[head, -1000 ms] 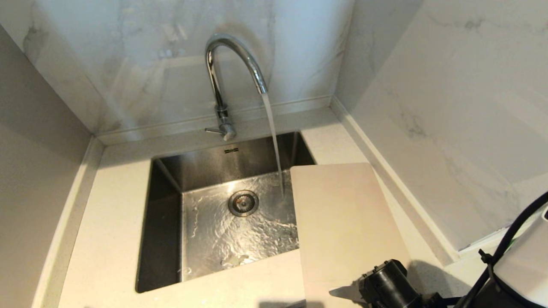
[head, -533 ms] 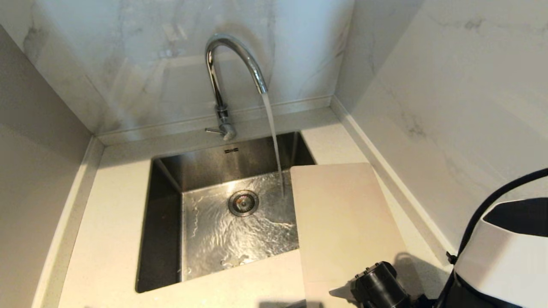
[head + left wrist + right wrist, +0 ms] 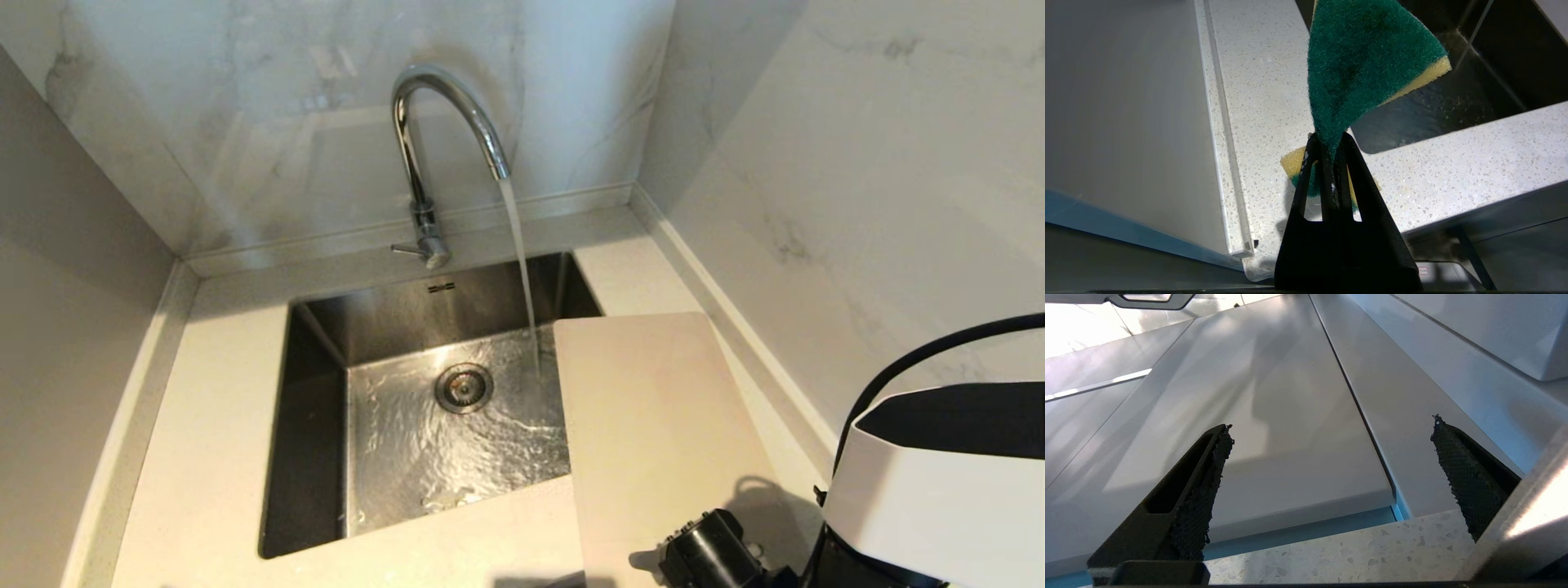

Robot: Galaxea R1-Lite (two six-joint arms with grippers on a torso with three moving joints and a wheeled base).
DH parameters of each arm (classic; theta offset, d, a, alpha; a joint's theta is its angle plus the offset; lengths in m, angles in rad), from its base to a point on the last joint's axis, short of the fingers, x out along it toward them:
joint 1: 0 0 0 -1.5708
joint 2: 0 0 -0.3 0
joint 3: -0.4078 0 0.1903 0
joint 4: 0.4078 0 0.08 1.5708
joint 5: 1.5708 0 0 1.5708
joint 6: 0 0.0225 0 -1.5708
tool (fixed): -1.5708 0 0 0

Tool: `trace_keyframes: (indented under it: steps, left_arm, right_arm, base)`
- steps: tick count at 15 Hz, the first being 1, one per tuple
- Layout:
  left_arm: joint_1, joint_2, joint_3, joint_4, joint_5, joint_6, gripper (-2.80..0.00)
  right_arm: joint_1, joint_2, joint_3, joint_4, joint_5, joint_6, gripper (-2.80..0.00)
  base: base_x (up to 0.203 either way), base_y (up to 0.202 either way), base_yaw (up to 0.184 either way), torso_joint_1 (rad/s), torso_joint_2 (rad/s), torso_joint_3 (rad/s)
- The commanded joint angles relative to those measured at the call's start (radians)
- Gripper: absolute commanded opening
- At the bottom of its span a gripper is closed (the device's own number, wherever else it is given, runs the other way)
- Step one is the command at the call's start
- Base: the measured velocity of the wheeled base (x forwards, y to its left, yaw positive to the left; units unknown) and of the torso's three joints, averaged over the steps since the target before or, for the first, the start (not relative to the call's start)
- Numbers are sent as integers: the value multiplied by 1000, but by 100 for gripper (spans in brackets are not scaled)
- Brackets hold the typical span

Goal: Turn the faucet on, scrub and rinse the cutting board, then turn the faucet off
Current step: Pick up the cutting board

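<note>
- Water [image 3: 520, 261] is pouring from the faucet [image 3: 445, 122] into the sink [image 3: 314, 392], landing just beside the cutting board [image 3: 653, 425].
- Cutting board is lying flat across the sink's right rim.
- Left gripper [image 3: 1329, 141] is clamping a green-and-yellow sponge [image 3: 1363, 65] near the sink corner.
- Right gripper [image 3: 1331, 428] is gaping wide, gripping nothing.

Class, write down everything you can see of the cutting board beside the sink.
The cutting board is a thin, flat, pale cream rectangle, plastic by its look, with rounded far corners. It lies flat on the speckled counter to the right of the sink, its left edge overhanging the basin. The running water falls just left of its far corner. Its near end is hidden behind the robot's arm; no handle slot shows.
</note>
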Motion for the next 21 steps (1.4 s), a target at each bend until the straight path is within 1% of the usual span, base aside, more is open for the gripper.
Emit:
trace_keyframes:
  steps: [1, 8, 9, 10, 21]
  left_arm:
    - [0, 1, 0, 0, 0, 0, -280]
    - [0, 1, 0, 1, 0, 1, -280]
    - [0, 1, 0, 0, 0, 1, -280]
    - [0, 1, 0, 0, 0, 1, -280]
    - [0, 1, 0, 0, 0, 1, -280]
  right_arm:
    - [0, 26, -9, 0, 2, -8, 0]
    - [0, 27, -3, 0, -3, -10, 0]
    - [0, 27, -2, 0, -3, -11, -114]
    - [0, 27, -2, 0, -3, -12, -280]
    - [0, 11, 11, 2, 17, -7, -280]
  base:
    - [0, 0, 0, 0, 0, 0]
    - [0, 0, 0, 0, 0, 0]
    - [0, 0, 0, 0, 0, 0]
    - [0, 0, 0, 0, 0, 0]
    - [0, 0, 0, 0, 0, 0]
